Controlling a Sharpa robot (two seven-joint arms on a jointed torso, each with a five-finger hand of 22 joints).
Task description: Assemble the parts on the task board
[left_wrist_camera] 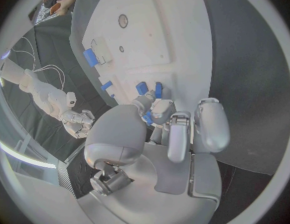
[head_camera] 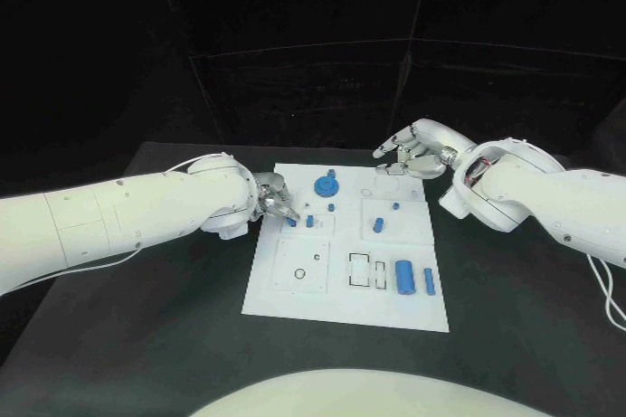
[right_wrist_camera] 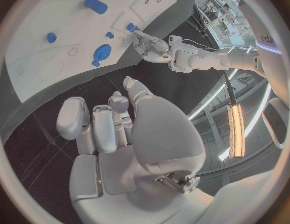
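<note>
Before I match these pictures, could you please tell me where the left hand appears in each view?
Head view: left hand at the left edge of the task board, far half.
Left wrist view: the camera's own hand in the middle, fingertips over the board.
Right wrist view: small, beyond the right hand, at the board's edge.
Shared landmark: the white task board.
</note>
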